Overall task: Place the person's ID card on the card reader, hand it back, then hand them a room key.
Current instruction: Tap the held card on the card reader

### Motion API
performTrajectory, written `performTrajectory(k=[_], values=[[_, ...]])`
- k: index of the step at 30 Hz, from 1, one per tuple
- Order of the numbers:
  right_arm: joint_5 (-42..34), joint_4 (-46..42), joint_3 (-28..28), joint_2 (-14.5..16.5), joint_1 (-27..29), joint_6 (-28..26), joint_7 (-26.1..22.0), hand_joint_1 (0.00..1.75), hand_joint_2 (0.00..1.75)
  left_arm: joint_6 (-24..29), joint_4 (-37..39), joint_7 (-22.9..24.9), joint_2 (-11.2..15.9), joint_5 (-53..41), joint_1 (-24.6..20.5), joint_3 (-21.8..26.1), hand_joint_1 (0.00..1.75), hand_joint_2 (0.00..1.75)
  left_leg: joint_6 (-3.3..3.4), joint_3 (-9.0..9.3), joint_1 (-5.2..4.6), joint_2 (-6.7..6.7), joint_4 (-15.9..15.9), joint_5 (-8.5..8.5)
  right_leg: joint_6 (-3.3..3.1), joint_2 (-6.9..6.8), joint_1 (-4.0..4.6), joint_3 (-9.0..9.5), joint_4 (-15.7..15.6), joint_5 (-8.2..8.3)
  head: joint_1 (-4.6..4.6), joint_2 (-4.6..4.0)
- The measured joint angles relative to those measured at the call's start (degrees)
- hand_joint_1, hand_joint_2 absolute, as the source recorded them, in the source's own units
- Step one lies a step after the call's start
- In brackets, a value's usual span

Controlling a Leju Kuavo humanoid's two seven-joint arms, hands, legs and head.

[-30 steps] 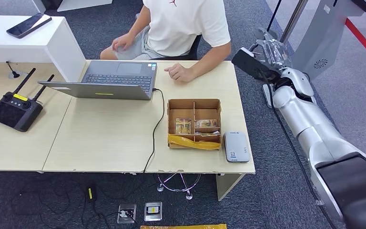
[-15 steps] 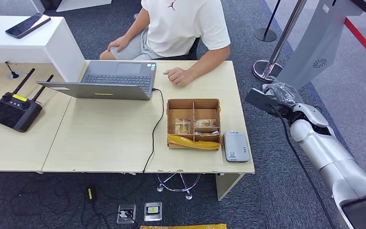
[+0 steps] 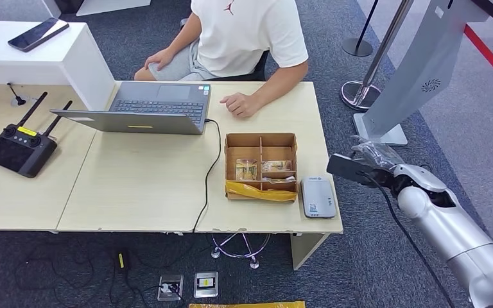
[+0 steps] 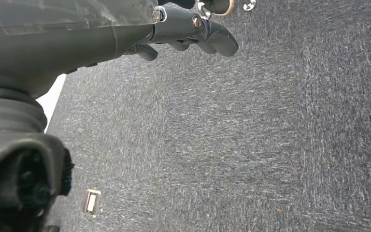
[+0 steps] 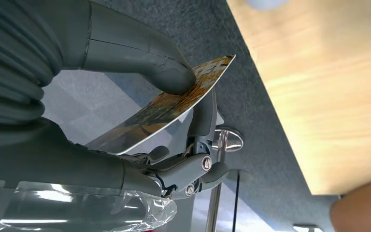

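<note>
The card point(image 5: 174, 104) sits pinched between thumb and fingers of the right robot hand point(image 3: 367, 168), off the table's point(image 3: 141, 186) right edge. The card reader point(image 3: 318, 197) lies just left of it, at the near right corner. The left robot hand point(image 4: 183, 34) hangs curled, holding nothing.

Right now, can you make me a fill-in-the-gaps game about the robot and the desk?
1. The right hand pinches a ____ under its thumb.
2. The grey card reader lies on the desk right beside the cardboard ____.
3. The person's hand rests on the desk next to the open ____.
4. The left hand hangs over grey ____.

Missing words: card; box; laptop; carpet
</note>
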Motion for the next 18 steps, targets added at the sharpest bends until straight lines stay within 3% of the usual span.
performTrajectory(k=[18], values=[[1.09,-7.16,0.68,0.34,8.08,-3.03,0.83,1.75,1.75,-0.53,0.08,-0.01,-0.02,-0.92,-0.12,-0.11,0.00,0.00,0.00,0.00,0.00,0.00,-0.01,0.00,0.00,0.00,0.00,0.01,0.00,0.00,0.00,0.00]])
